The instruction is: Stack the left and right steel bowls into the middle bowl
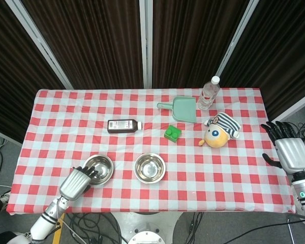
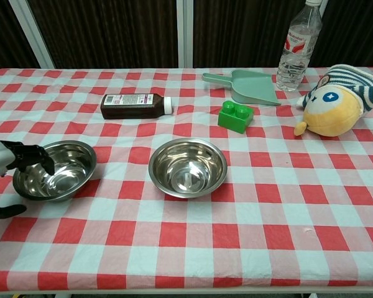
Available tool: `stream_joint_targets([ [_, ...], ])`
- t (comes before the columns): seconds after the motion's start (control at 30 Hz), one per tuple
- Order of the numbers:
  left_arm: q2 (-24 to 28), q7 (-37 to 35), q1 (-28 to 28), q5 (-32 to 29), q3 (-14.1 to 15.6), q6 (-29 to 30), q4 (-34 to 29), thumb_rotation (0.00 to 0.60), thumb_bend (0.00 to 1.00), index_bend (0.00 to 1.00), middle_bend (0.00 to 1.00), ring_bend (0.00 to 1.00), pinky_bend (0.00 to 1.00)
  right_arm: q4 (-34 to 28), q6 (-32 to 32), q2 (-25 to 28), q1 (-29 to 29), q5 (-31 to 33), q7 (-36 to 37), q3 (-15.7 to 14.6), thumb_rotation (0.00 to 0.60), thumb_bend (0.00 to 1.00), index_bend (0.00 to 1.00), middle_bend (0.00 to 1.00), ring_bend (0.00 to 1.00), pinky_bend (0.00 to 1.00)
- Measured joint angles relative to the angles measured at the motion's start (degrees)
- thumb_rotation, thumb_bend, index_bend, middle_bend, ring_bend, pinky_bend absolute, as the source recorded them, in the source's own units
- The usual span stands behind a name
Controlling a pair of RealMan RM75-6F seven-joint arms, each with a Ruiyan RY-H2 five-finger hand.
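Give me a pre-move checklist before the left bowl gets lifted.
1. Left hand at the left bowl, fingers over its near-left rim: ok.
2. Firm grip on that rim: cannot tell.
3. Middle bowl holds nothing: ok.
4. Cloth between the two bowls bare: ok.
5. Right hand off the table's right edge, fingers apart, holding nothing: ok.
6. A right-side steel bowl to stack: not ok, only two bowls show.
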Motion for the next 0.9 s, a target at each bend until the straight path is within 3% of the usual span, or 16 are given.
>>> stream_joint_targets([
  [0.9,-6.65,-3.46,-1.81,0.48,0.69,1.33,11.76,0.6,0.33,0.65,0.65,0.69,0.75,1.79,-2.05,-0.42,0.1,1.05,1.54,0.64,0.6,0.22,0.09,0.09,0.0,0.02],
])
